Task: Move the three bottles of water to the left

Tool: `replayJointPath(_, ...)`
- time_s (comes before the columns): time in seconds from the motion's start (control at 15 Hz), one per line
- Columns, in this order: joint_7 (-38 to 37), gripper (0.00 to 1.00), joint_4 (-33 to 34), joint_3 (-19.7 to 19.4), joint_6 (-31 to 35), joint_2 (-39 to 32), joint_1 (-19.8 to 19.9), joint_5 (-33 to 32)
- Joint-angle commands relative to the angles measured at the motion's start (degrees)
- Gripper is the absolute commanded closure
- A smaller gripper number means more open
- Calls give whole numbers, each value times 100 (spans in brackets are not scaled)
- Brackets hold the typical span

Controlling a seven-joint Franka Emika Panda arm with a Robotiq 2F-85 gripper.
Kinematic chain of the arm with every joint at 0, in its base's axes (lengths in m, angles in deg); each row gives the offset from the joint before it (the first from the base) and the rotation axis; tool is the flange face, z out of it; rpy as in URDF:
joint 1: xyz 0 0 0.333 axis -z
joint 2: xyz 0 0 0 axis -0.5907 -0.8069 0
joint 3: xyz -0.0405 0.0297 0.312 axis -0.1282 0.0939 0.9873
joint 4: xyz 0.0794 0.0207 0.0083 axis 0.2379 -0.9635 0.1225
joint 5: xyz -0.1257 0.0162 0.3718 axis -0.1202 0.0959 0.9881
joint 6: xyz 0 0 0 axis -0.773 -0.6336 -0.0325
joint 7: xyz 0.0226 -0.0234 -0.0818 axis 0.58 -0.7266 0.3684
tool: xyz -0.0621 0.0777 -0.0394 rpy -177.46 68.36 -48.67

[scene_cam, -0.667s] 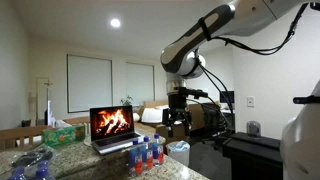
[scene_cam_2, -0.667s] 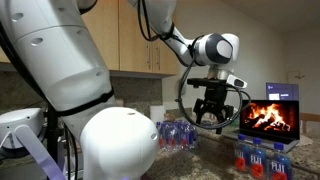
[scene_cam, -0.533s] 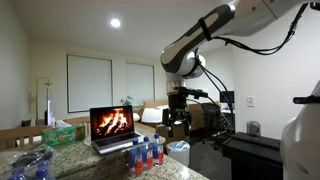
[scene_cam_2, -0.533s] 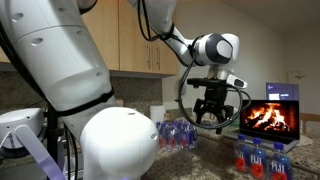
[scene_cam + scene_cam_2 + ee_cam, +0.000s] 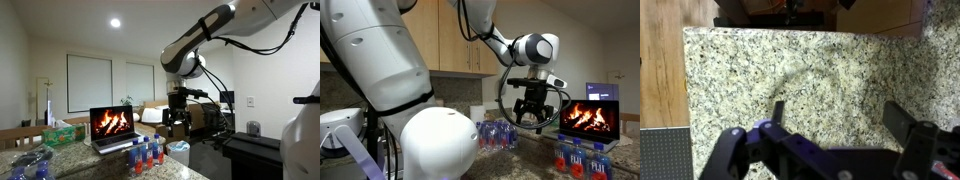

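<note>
Quick colour rundown. The three bottles of water [image 5: 582, 157] [image 5: 147, 153] are clear plastic with blue caps and red-and-blue labels, same in both exterior views. The laptop [image 5: 112, 125] has a silver body, and its screen shows orange-yellow flames on black. The counter [image 5: 830, 75] is speckled granite, beige with black and white flecks all over. At 9 o'clock in the wrist view the floor [image 5: 660, 60] is warm brown wood grain, and at 7 o'clock there's a dark grey mat [image 5: 662, 155]. The gripper [image 5: 838, 118] is black and the arm [image 5: 375, 50] is glossy white. The cabinets [image 5: 445, 40] are honey-brown wood, and the tissue box [image 5: 65, 132] is green.
</note>
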Motion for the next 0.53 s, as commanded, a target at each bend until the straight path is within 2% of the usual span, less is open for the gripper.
replayJointPath(0.0, 52, 0, 8, 128, -15, -10, 143, 51)
replayJointPath(0.27, 70, 0, 42, 124, -18, -54, 136, 53)
replayJointPath(0.47, 189, 0, 481, 136, 36, -452, 121, -55)
